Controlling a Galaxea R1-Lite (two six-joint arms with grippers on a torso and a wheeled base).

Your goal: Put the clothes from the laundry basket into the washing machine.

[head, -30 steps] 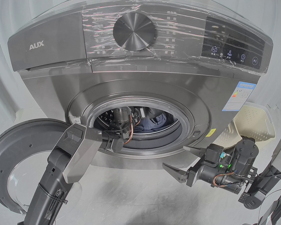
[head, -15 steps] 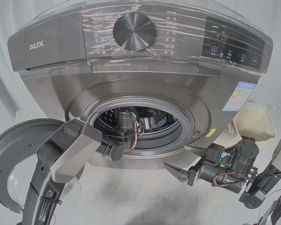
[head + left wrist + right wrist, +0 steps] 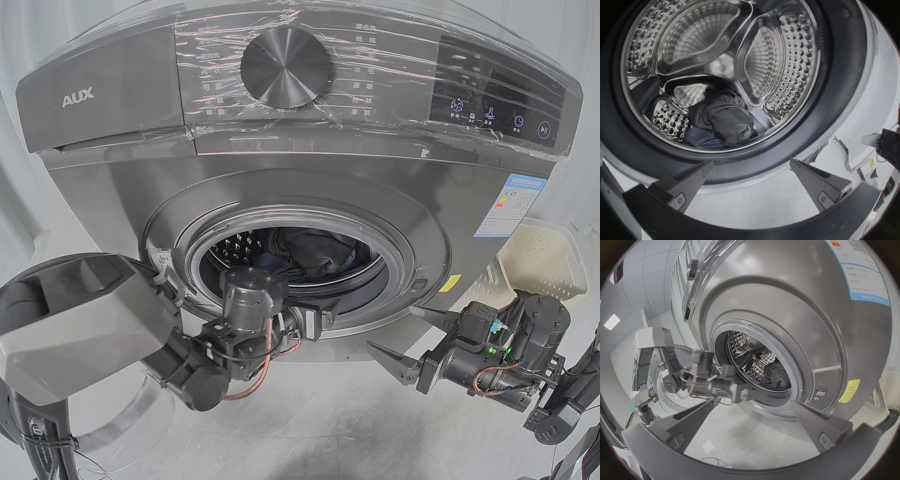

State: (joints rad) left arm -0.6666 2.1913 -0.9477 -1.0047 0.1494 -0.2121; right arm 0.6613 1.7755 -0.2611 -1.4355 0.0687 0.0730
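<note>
Hanging just outside the mouth of the washing machine [image 3: 125, 187], the left gripper [image 3: 751, 165] stands spread wide and empty, the dark clothes [image 3: 723, 120] lying ahead of it on the floor of the drum [image 3: 775, 62], so this drop-off looks done. The right gripper [image 3: 394, 328], likewise wide and empty, hovers with the laundry basket [image 3: 544, 262] just behind it; the next move probably calls for reaching back there, though the basket's bottom is hidden.
</note>
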